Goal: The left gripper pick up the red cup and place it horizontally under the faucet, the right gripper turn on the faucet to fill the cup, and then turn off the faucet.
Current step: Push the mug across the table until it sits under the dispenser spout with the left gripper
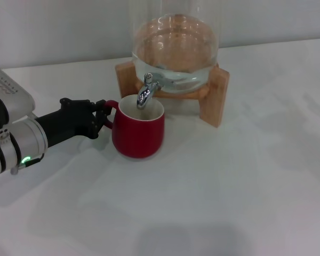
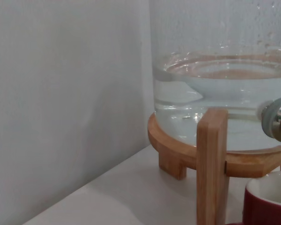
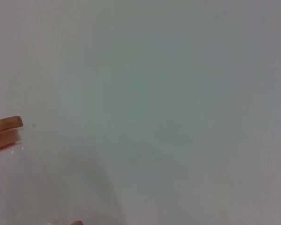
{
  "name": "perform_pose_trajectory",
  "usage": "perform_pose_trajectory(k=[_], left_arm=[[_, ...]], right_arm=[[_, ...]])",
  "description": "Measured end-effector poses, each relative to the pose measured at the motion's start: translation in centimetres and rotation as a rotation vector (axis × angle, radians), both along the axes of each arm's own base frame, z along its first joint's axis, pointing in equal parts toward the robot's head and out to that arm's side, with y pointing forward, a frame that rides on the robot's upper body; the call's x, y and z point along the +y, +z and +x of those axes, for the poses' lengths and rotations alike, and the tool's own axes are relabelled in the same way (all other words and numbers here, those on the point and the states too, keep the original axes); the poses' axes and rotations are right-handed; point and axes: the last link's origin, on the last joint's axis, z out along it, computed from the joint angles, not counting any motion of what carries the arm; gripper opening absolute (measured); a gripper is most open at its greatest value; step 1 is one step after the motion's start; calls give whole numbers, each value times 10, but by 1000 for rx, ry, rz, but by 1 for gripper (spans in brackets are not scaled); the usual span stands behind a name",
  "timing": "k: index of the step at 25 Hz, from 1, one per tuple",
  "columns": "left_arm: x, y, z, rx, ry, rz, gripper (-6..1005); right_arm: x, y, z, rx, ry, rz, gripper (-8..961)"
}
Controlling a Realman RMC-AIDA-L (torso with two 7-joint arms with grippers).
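Observation:
The red cup (image 1: 138,133) stands upright on the white table, its white inside open right below the spout of the chrome faucet (image 1: 145,90). My left gripper (image 1: 102,118), all black, reaches in from the left and is shut on the cup's small loop handle. In the left wrist view the cup's rim (image 2: 267,206) and a piece of the faucet (image 2: 278,119) show at the edge, beside the big glass jar on its stand. No water is running from the spout. My right gripper is out of view.
The faucet belongs to a big glass jar (image 1: 176,48) of water on a wooden stand (image 1: 213,96), close to the back wall. A stand leg (image 2: 211,164) rises beside the cup. The right wrist view shows the wall and a wooden edge (image 3: 4,129).

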Motion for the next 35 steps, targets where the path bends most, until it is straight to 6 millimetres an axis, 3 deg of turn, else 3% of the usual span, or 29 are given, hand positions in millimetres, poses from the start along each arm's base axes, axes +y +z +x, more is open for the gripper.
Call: perform_pose_trajectory(k=[17,22,35], left_arm=[[-3,-1,-4,-29,47,-11,136],[-4,-1,-5,-27,48,-15,188],[-4,-1,-4,-34,57,-18,209]], right_arm=[[-1,0,0,0,0,-1,766],[-1,0,0,0,1,-2,766],[-2,2,1,0,-2,6,765]])
